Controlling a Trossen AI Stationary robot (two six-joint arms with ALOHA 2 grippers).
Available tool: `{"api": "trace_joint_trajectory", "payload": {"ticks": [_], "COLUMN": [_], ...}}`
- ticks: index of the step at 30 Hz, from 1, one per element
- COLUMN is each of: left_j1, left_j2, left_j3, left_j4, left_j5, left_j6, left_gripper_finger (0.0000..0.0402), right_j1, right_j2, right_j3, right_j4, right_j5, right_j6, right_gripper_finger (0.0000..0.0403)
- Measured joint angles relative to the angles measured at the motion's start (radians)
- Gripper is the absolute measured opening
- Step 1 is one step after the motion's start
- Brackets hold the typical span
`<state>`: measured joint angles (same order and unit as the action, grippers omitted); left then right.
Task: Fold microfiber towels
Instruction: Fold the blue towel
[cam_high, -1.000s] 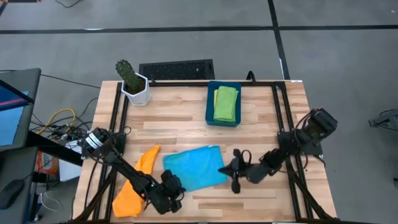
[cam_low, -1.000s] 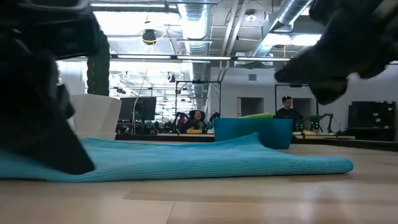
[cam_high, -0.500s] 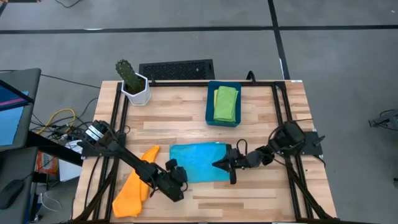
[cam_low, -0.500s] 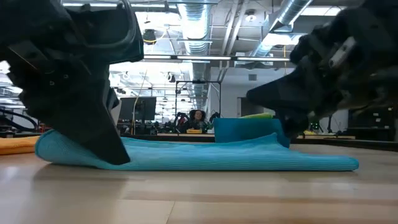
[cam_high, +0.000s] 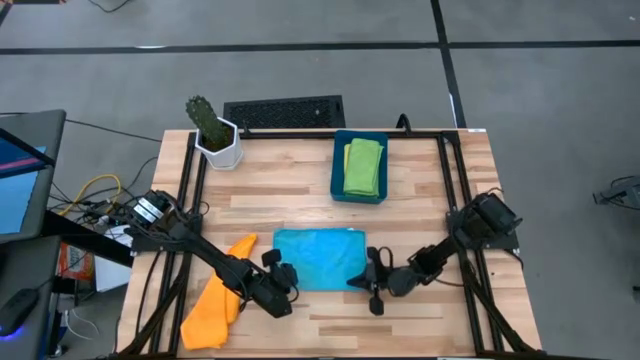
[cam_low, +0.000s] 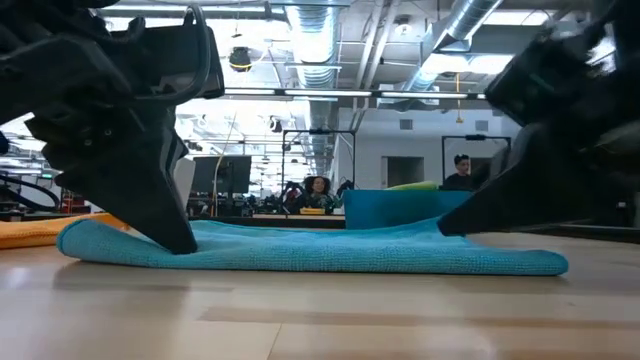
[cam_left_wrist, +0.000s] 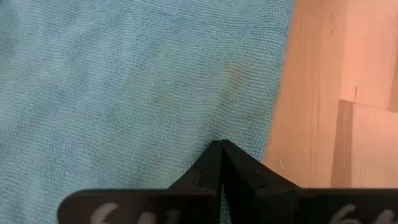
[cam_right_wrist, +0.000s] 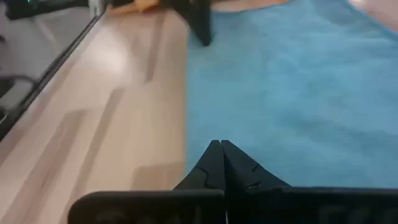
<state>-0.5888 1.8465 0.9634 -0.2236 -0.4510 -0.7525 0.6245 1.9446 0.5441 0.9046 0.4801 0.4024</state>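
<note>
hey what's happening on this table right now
Two robot arms are folding a light blue towel lying flat on the wooden table. The left gripper and the right gripper, both shut, sit at its two near corners. An orange towel waits at the left, and a folded green towel lies in the blue bin.

Even indoor light, soft shadows, some blur up close

Ceiling lamps (cam_low: 325, 40) glare bright in the low view, so both arms there are dark shapes. The worktop (cam_high: 290, 190) from above is evenly lit with faint shadows. The right wrist view is soft and blurred; the left wrist view shows the blue towel (cam_left_wrist: 124, 87) weave sharply.
</note>
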Motion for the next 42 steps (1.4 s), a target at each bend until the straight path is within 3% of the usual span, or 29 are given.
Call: {"api": "trace_joint_trajectory", "payload": {"ticks": [9,16,20,24,32,42], "left_j1": [-0.006,-0.016,-0.022,-0.068,-0.132,-0.167], "left_j2": [0.0,-0.082,-0.157,-0.158,0.007,0.093], "left_j3": [0.0,0.046,0.054,0.018,-0.003,0.001], "left_j4": [0.012,-0.062,-0.167,-0.117,-0.043,-0.017], "left_j5": [0.009,0.122,0.013,-0.145,-0.183,-0.237], "left_j6": [-0.01,0.053,-0.008,-0.146,-0.297,-0.414], "left_gripper_finger": [0.0,0.0,0.0,0.0,0.0,0.0], "right_j1": [0.068,0.072,0.074,0.073,0.084,0.018], "right_j2": [0.143,0.134,0.133,0.105,-0.005,0.074], "right_j3": [0.021,0.021,0.02,0.015,0.034,0.156], "right_j4": [0.023,0.002,0.002,0.033,0.005,-0.034], "right_j5": [0.133,0.128,0.132,0.132,0.14,0.136], "right_j6": [0.121,0.128,0.136,0.139,0.048,-0.065], "right_gripper_finger": [0.0009,0.001,0.001,0.001,0.001,0.001]}}
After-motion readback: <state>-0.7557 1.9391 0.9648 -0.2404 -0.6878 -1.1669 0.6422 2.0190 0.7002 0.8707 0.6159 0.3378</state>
